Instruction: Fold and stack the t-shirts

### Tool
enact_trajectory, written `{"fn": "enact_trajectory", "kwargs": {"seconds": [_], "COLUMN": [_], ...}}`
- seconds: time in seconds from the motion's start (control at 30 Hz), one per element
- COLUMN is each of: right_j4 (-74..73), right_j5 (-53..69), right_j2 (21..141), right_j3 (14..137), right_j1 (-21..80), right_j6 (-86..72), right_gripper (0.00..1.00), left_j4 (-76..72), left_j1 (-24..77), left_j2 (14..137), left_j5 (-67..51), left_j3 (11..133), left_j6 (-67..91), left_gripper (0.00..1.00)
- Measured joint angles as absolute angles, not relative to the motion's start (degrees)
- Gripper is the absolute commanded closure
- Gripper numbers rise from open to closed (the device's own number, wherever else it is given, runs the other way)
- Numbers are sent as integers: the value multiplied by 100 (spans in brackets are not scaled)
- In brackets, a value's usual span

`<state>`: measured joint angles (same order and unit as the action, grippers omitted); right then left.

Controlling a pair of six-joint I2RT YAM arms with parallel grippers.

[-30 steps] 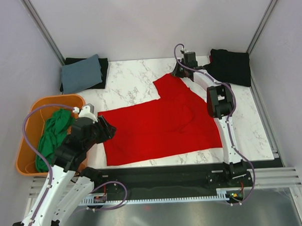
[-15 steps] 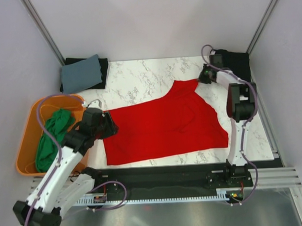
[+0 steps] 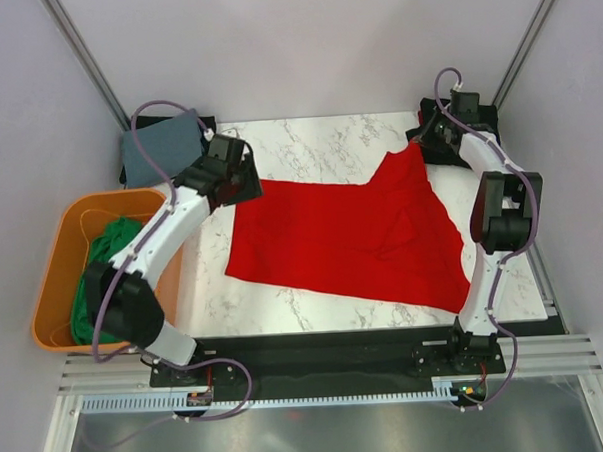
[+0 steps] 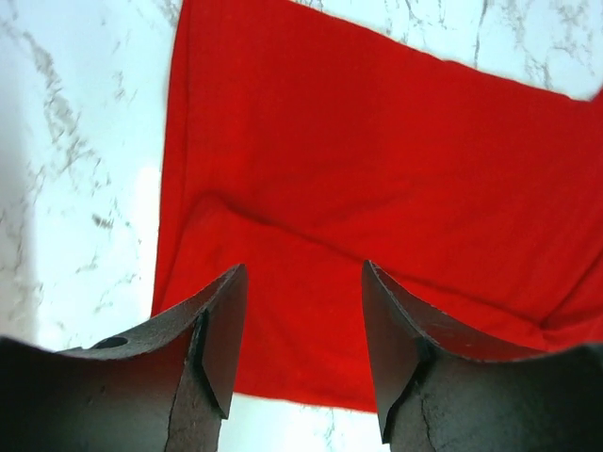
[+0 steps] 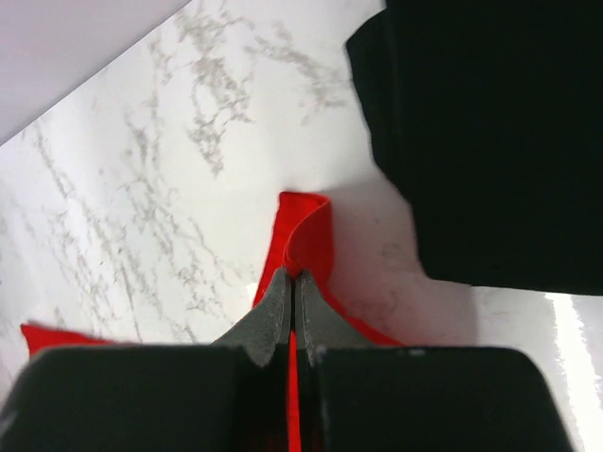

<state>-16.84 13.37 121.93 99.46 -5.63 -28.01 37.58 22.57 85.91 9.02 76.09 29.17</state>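
A bright red t-shirt lies spread on the marble table. My right gripper is shut on its far right corner, close to a folded black t-shirt. In the right wrist view the shut gripper pinches a red fold beside the black cloth. My left gripper hovers at the shirt's far left corner. In the left wrist view that gripper is open, with the red cloth lying flat below and nothing held.
A slate grey-blue t-shirt rests on a dark one at the back left. An orange tub at the left holds a green t-shirt. Grey walls and metal posts enclose the table.
My right gripper dragged the red shirt's corner to the back right, beside the black shirt. My left arm swung from the front left to the shirt's far left corner. The shirt shifted right and turned.
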Motion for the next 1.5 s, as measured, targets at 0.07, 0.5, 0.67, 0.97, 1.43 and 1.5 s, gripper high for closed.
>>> {"fn": "enact_trajectory", "kwargs": {"seconds": [0.07, 0.5, 0.67, 0.97, 1.43, 1.5], "right_j4": [-1695, -1634, -1643, -1708, -1785, -1806], "right_j5": [1476, 1844, 1844, 1809, 1761, 1754], "right_j2": [12173, 10700, 10029, 9441, 9386, 9376], "right_j3": [9944, 8731, 8049, 7553, 7456, 7435], "right_j1": [-462, 364, 556, 589, 589, 589], "right_j6": [-2801, -2749, -2674, -2598, -2569, -2569], "right_gripper": [100, 100, 100, 100, 100, 100], "left_j4": [3708, 3629, 3625, 3577, 3295, 3350], "left_j1": [2200, 1007, 832, 913, 945, 950], "left_j2": [9164, 12529, 13281, 13769, 13415, 13382], "left_j5": [886, 432, 233, -209, 64, 185], "left_j3": [7985, 10580, 11360, 11660, 11024, 11008], "left_j6": [2864, 2672, 2674, 2783, 2836, 2834], "left_gripper": [41, 42, 44, 59, 51, 49]}}
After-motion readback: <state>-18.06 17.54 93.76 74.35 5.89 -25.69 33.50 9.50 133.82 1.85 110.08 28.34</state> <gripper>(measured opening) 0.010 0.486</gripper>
